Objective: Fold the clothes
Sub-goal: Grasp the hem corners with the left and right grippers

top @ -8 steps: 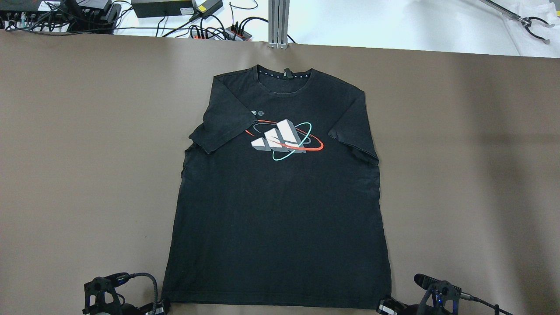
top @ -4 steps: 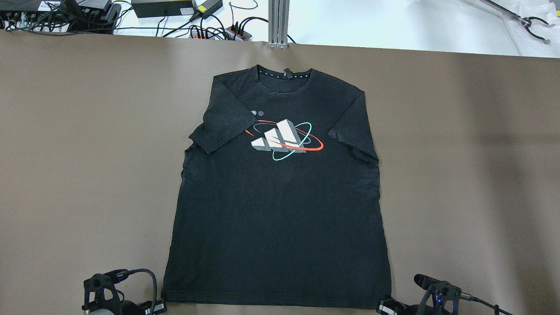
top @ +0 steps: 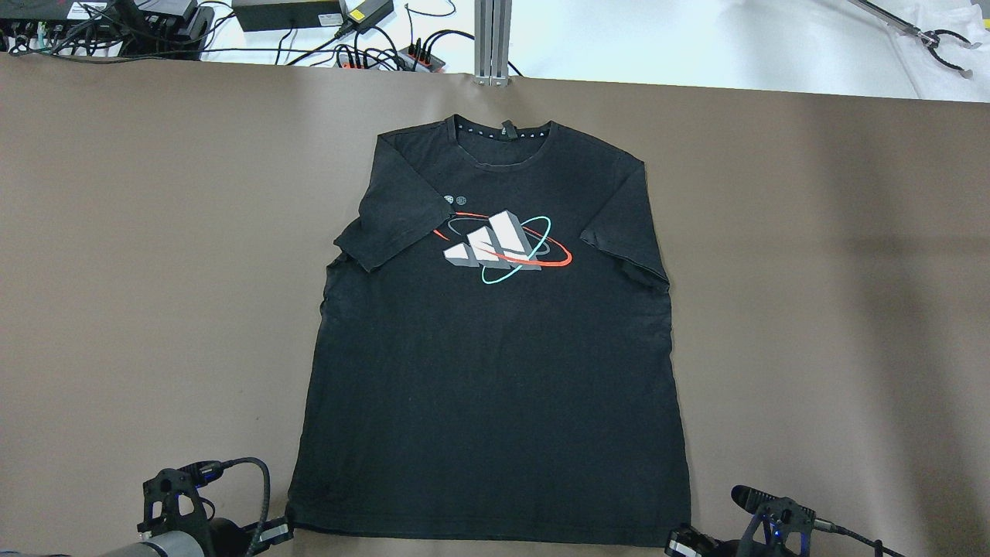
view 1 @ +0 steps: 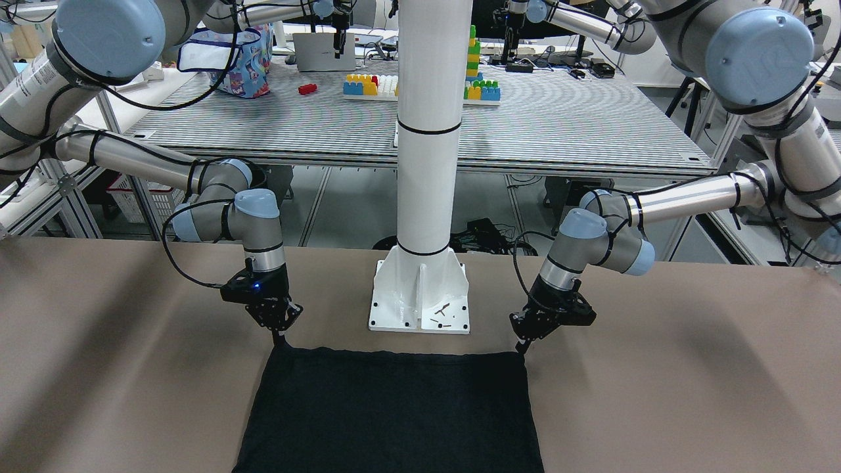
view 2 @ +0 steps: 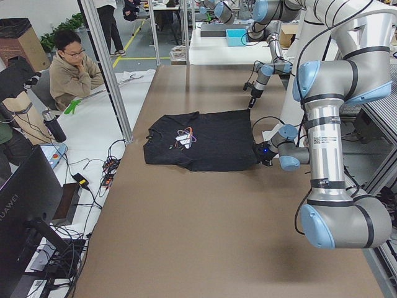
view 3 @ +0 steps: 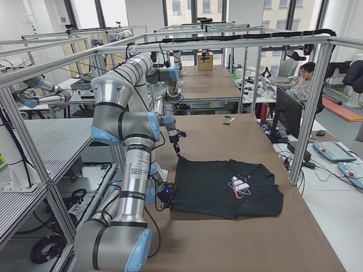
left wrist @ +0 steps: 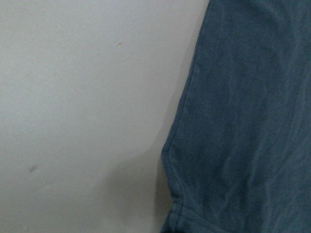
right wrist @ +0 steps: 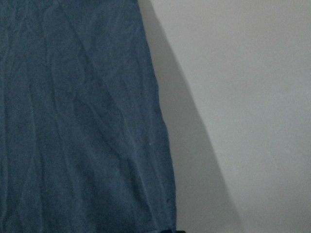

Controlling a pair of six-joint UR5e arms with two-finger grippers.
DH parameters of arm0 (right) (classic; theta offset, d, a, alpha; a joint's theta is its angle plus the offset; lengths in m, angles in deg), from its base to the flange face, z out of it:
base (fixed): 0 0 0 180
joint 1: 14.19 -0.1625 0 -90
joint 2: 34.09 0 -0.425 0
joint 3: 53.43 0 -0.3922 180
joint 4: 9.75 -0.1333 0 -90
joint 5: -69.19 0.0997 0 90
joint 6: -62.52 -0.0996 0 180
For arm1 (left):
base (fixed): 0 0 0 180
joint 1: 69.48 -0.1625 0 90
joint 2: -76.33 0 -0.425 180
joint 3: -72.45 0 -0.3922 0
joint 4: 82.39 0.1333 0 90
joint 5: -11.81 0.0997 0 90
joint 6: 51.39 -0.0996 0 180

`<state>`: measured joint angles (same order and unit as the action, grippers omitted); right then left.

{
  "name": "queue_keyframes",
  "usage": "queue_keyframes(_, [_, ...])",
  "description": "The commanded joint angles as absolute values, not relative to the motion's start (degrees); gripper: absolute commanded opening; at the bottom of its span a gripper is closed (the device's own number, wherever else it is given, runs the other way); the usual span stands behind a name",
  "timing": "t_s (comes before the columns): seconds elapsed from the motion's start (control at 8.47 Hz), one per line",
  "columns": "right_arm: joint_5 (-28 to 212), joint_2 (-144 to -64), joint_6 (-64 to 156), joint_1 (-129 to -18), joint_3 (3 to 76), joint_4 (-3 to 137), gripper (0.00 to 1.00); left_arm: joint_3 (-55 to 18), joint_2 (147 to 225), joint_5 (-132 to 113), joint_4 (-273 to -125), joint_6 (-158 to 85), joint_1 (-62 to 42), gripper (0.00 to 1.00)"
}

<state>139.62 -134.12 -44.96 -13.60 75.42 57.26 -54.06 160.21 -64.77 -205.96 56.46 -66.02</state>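
Exterior front-facing: you've got L gripper [view 1: 523, 343] and R gripper [view 1: 278, 336] each clamped on a hem corner of the t-shirt [view 1: 394, 407] — it lies flat (print up) on the table [view 1: 657, 394].

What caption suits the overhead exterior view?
A black T-shirt lies spread on the brown table, left gripper and right gripper at its hem corners.

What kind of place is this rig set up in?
Most likely a robotics lab: aluminium-framed cells with more arms, an operator seated alongside, and toy bricks on the next table.
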Motion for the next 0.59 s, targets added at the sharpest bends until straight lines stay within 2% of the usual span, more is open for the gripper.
queue_keyframes(0.0, [144.76,-133.68,-44.8,-14.71,81.47,57.84,0.0,-60.18,158.85,-66.14,-205.88,56.45,-64.91,0.0])
queue_keyframes(0.24, [154.73,-128.18,-37.99,-25.11,80.17,59.49,0.0,-56.43,162.87,-76.17,-205.7,52.52,-52.86,0.0])
queue_keyframes(0.35, [164.19,-122.74,-32.89,-35.36,78.77,65.6,0.0,-51.88,168.38,-82.6,-204.14,49.71,-45.04,0.0])
queue_keyframes(0.47, [170.64,-115.81,-28.75,-43.47,75.02,72.36,0.0,-49.05,177.23,-84.76,-193.85,47.33,-40.78,0.0])
